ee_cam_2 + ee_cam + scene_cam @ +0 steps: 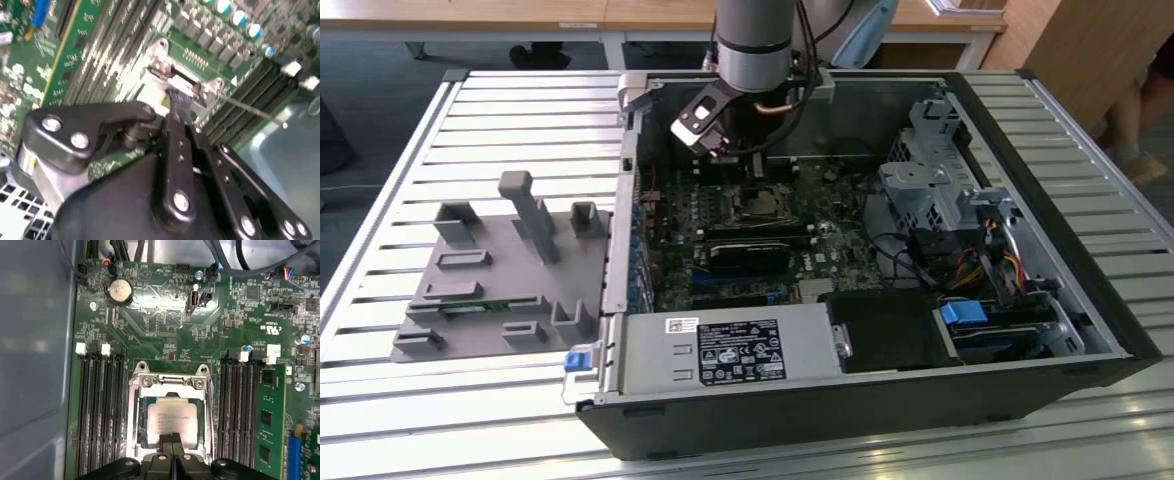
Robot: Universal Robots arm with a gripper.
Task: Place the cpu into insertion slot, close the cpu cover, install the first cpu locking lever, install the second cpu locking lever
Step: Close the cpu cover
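The cpu (170, 421), a silvery square chip, lies flat in the insertion slot (758, 205) on the green board. The silver cpu cover (167, 384) lies down around it, framing the chip through its cut-out. My gripper (172, 444) is shut, its two black fingers pressed together with nothing visible between them, the tips just over one edge of the chip. In the second wrist view the gripper (180, 102) reaches down onto the socket's metal frame, and a thin metal lever rod (250, 107) sticks out from the socket's side. In the exterior view the gripper (755, 178) hangs directly above the socket.
Long black memory slots (100, 410) flank the socket on both sides, with a green memory stick (270, 425) fitted in one. A grey labelled power supply box (727, 350) and a drive cage (927, 190) sit inside the case. A grey peg fixture (494, 270) stands at the exterior view's left.
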